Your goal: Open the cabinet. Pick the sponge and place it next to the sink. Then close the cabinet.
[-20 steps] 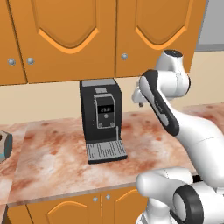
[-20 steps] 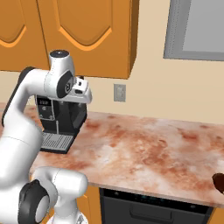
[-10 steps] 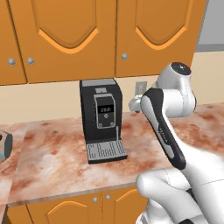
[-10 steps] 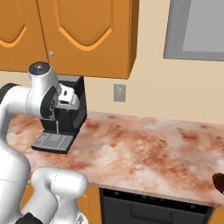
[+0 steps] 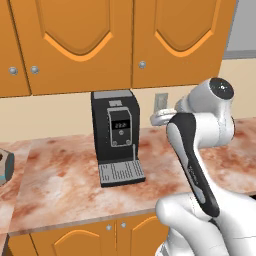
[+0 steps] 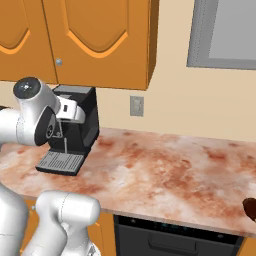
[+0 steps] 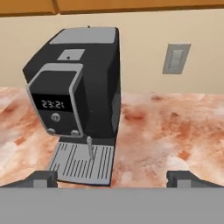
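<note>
The gripper hangs empty, fingertips spread wide and touching nothing, facing the black coffee machine on the marbled counter (wall switch beyond). The cabinet above is closed.

Glossy orange wooden cabinet

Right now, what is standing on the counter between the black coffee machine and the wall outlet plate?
Nothing: in the hand view the marbled counter is bare between the coffee machine and the wall under the outlet plate. The right base view shows the same bare stretch.
</note>
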### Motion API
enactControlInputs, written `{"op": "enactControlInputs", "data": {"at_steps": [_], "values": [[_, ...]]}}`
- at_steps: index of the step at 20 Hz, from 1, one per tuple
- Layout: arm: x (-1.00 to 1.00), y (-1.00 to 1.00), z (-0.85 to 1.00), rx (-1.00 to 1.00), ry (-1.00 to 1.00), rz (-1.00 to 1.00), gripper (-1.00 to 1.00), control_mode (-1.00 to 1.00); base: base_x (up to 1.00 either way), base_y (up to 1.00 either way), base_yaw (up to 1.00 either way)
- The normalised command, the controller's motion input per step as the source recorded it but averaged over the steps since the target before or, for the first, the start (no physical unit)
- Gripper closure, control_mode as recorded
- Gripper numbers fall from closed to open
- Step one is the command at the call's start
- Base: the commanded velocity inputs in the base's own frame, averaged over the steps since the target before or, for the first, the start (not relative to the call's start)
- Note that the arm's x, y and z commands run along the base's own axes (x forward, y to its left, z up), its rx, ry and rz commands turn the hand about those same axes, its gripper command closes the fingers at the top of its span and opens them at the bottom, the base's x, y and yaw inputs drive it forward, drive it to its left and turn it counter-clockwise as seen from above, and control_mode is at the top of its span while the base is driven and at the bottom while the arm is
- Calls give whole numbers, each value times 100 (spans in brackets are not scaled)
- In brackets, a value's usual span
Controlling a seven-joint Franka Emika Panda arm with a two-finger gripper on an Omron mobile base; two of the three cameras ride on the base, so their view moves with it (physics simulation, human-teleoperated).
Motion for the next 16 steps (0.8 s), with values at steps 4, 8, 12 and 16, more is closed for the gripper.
{"op": "enactControlInputs", "data": {"at_steps": [4, 8, 12, 16], "values": [[0, 32, 55, 1, -7, -20, -100, -100, 0, 0, 0], [0, 46, 50, 0, -9, -31, -100, -100, 0, 0, 0], [-8, 18, 46, 0, -12, -25, -100, -100, 0, 0, 0], [-14, -5, 26, 0, -2, -9, -100, -100, 0, 0, 0]]}}
